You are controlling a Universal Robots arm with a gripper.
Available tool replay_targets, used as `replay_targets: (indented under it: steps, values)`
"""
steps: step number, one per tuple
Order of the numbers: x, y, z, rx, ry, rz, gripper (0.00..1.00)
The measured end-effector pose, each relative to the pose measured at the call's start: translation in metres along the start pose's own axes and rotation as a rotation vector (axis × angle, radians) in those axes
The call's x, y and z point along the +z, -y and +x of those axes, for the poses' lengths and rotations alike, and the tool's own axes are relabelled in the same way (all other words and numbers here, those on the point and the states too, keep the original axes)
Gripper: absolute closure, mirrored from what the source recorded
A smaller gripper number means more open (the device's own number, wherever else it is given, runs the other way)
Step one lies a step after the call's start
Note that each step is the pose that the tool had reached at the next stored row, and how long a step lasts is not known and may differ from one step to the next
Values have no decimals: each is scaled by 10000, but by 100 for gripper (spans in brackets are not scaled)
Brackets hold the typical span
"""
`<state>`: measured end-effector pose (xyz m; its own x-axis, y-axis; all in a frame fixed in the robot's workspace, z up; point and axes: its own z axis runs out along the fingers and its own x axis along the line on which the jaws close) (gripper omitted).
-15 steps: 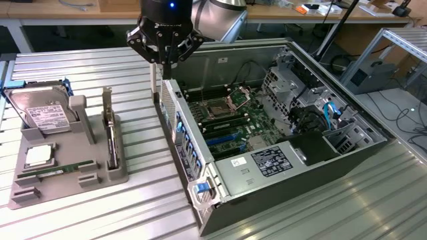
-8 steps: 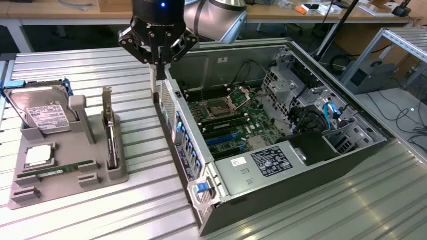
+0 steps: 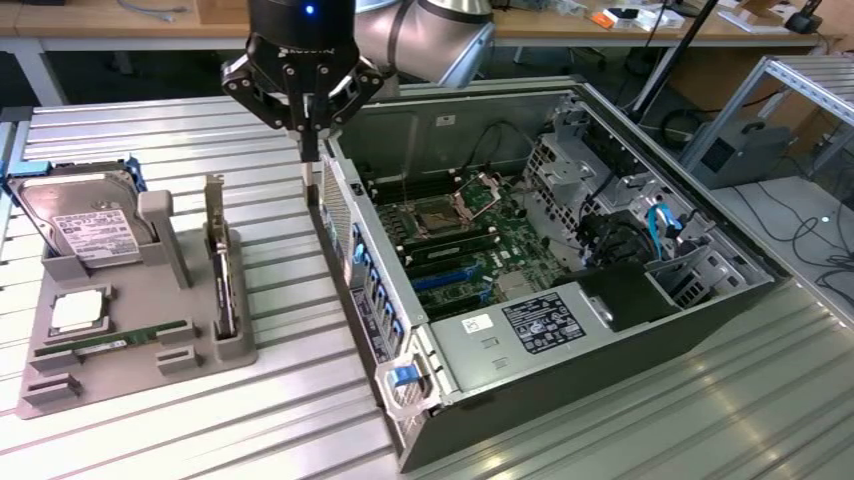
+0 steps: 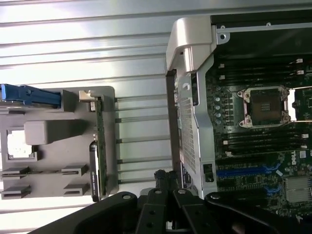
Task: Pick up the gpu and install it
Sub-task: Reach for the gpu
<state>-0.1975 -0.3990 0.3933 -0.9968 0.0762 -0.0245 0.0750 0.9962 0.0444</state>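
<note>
On the exterior view's left, a bench (image 3: 160,430) of ribbed, shiny metal slats carries a moulded matte grey holder (image 3: 134,385) with blocky posts and slots. A boxy silver hard drive (image 3: 83,232) with a white label leans in the holder's far-left cradle. In front of it a narrow green RAM stick (image 3: 107,346) stands on its long edge in a groove.

Along the holder's edge nearest the computer, the gpu (image 3: 223,285) stands on its long edge in a slot. It is a thin, flat card, with its silver metal bracket at the far end. The wrist view shows the gpu (image 4: 97,146) edge-on, with a green board and a black cooler face.

Further right, the black end effector (image 3: 310,150) hangs above the rear corner of the open computer case (image 3: 601,380). Its fingers are pressed together with nothing between them. The gpu sits lower than the end effector and to the exterior view's left of it, well apart from it. In the wrist view the end effector (image 4: 165,178) hangs beside the case's perforated metal rear wall.

Inside the grey steel case lies a green motherboard (image 3: 461,240) with a square, metal-framed processor socket (image 3: 438,215).
</note>
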Motion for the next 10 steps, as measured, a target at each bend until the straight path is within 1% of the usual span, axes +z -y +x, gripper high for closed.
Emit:
replay_targets:
  steps: [3,8,10]
  values:
    - [-2,5,67,1,-1,1,89]
    - [-4,11,142,1,-1,0,89]
    - [-5,15,192,0,0,0,89]
